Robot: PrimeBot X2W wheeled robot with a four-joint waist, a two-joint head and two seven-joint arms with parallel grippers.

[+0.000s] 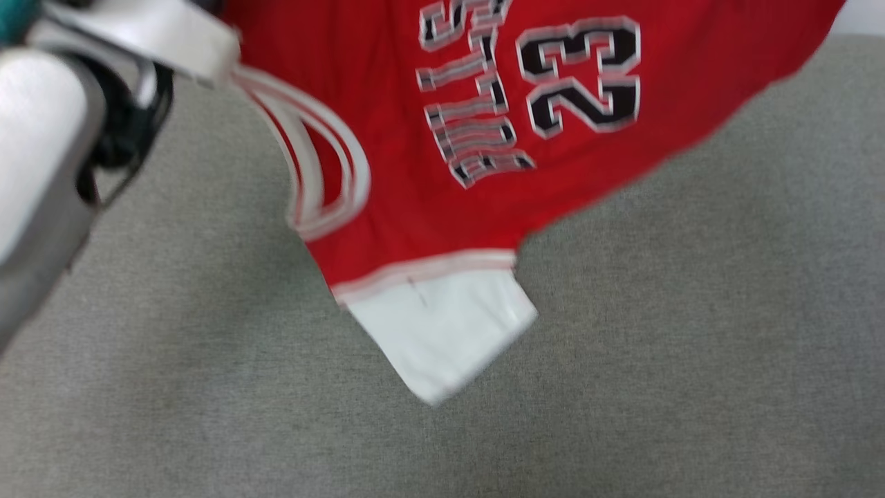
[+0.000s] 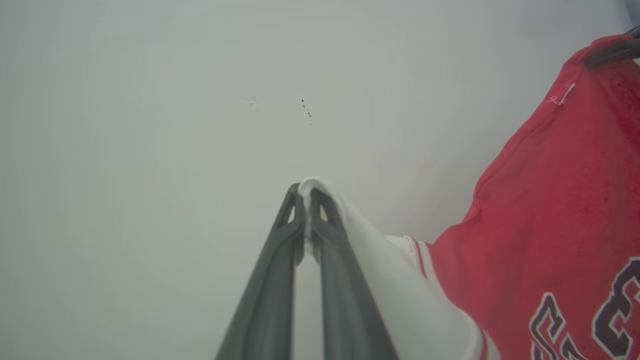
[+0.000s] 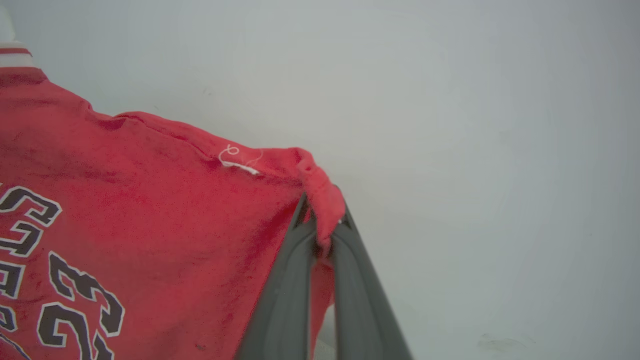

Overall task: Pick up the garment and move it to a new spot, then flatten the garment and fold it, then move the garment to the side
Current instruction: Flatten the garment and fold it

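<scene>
The garment (image 1: 442,207), a red T-shirt with white sleeves, striped trim and a black "23" print, hangs stretched in the air above a grey surface. Its lower white sleeve (image 1: 442,332) dangles toward me. In the left wrist view my left gripper (image 2: 306,192) is shut on the white sleeve edge, with the red body (image 2: 540,210) falling away to the right. In the right wrist view my right gripper (image 3: 322,220) is shut on a bunched red corner of the garment (image 3: 150,200). The right gripper's dark tip (image 2: 612,52) also peeks in at the top right of the left wrist view.
A grey fabric surface (image 1: 691,360) spreads beneath the hanging shirt. My pale left forearm (image 1: 41,173) crosses the upper left of the head view. Both wrist views look toward a plain pale wall (image 2: 200,125).
</scene>
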